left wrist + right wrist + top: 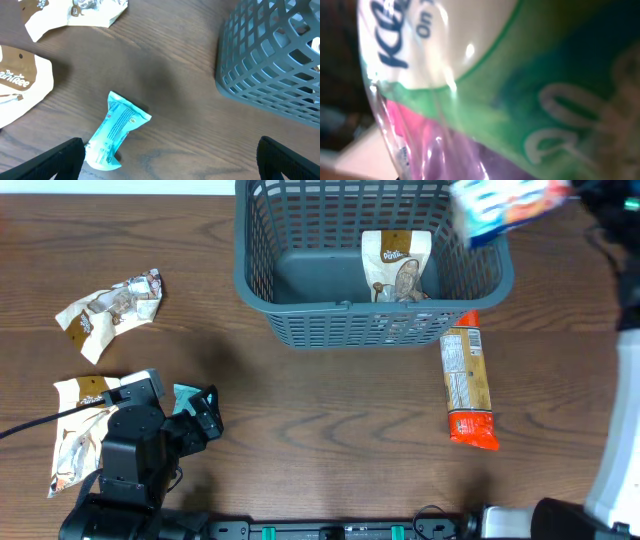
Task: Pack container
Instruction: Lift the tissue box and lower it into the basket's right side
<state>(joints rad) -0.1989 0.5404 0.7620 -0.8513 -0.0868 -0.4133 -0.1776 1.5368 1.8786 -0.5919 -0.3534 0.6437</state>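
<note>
Clamped a tissue pack point(508, 205) in the right gripper point(575, 192) (fingers hidden behind it), aloft over the far right corner of the container point(330, 325); likely needed only a short shift left, then down. Lay long axis left to right, like the container, set at far centre. Hung the left gripper point(170, 152) wide open, empty, well apart.

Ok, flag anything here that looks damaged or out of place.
The white-and-brown packet at the table's far left looks crumpled and torn open, unlike the flat packet in the container. The orange packet lies outside, beside its right corner. Nothing looks spilled.
</note>
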